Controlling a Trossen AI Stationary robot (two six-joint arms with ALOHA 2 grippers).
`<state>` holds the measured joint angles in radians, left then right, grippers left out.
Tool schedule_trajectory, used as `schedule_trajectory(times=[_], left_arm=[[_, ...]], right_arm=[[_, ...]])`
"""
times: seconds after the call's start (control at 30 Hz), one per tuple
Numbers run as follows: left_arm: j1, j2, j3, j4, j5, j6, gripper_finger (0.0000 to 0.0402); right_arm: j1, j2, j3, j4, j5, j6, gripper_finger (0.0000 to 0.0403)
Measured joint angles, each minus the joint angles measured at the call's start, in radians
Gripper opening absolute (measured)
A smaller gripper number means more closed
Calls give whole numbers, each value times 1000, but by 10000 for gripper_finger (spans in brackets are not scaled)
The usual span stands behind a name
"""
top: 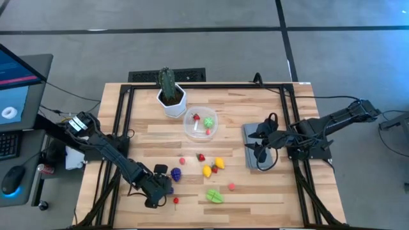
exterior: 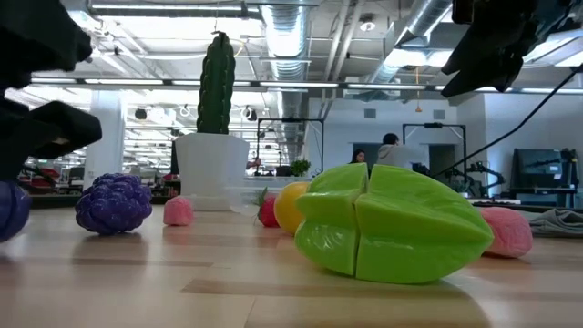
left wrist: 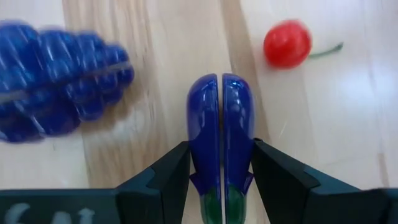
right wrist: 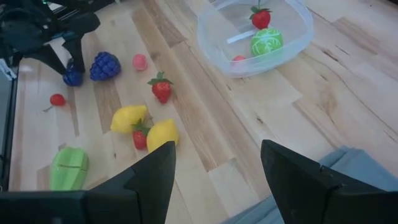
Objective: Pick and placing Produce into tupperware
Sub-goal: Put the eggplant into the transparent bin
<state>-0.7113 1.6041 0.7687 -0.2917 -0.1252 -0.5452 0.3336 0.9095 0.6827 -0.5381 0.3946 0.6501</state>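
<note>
Left pincer (left wrist: 221,165) is clamped on the small glossy blue-purple toy eggplant (left wrist: 220,134), its long axis running straight out between the fingers, and the round clear plastic container (top: 201,123) lies well across the bench, nearer the waiting, empty, parted right pincer (top: 261,142).

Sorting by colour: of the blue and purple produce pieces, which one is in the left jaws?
The smooth, split dark-blue eggplant-like piece, pinched between the left gripper jaws. The bumpy purple grape bunch lies free on the wood beside it.
</note>
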Motion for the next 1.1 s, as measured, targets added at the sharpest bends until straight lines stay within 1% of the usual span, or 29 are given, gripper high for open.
schedule_trajectory(times=[0.13,0.27,0.4,0.77,1.1], left_arm=[[0,-1,24,4,-31,2,155],[0,-1,39,6,-56,3,132],[0,-1,39,-9,-52,3,113],[0,-1,39,3,-46,-31,116],[0,-1,40,68,-45,-42,115]], right_arm=[[0,0,0,0,0,-4,260],[0,0,0,0,0,-15,260],[0,0,0,0,0,-22,260],[0,0,0,0,0,-15,260],[0,0,0,1,0,-14,260]])
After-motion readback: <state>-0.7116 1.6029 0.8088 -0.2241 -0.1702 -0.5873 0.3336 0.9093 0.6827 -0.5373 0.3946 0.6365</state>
